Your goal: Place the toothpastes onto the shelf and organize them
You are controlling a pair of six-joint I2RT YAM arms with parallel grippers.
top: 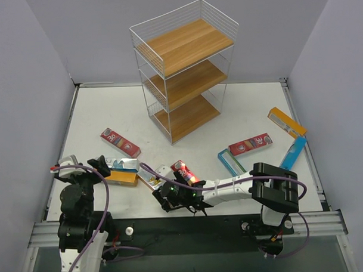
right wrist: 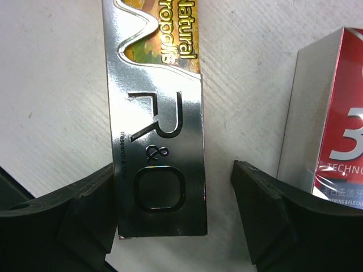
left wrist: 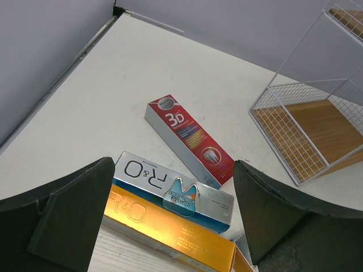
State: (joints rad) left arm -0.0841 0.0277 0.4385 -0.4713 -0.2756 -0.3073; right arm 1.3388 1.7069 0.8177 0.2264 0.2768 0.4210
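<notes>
**Room:** pale lilac walls on three sides. White table (top: pixel 252 109), matt, finely ribbed up close.

**Shelf** (top: pixel 182 70): white wire with three wooden boards, at 12 o'clock. All boards are bare.

**Toothpastes**, none yet shelved:
- Silver carton (right wrist: pixel 161 113) lies flat at 6 o'clock.
- Red 3D carton (right wrist: pixel 334 141) sits at its 3 o'clock, just beside it and apart.
- Second red carton (top: pixel 120 142) is at 9 o'clock.
- Teal-and-white carton (left wrist: pixel 170 190) rests on an orange carton (left wrist: pixel 170 232) at 8 o'clock.
- Group of four cartons (top: pixel 251 144) spreads from 3 to 4 o'clock.

**Right gripper** (right wrist: pixel 173 167): low over the silver carton with a finger on either side. One finger is at the carton's edge and the other shows a gap, so nothing is pinched.

**Left gripper** (left wrist: pixel 174 164): fingers spread wide and empty, above the stacked pair.

**Step in hand**, as I judge it: grasping the silver carton. It is best taken across the narrow width, square to the long edges, and low enough to catch the side walls. Stay clear of the red neighbour so it isn't dragged along. The card looks thin, so a light squeeze should do.
</notes>
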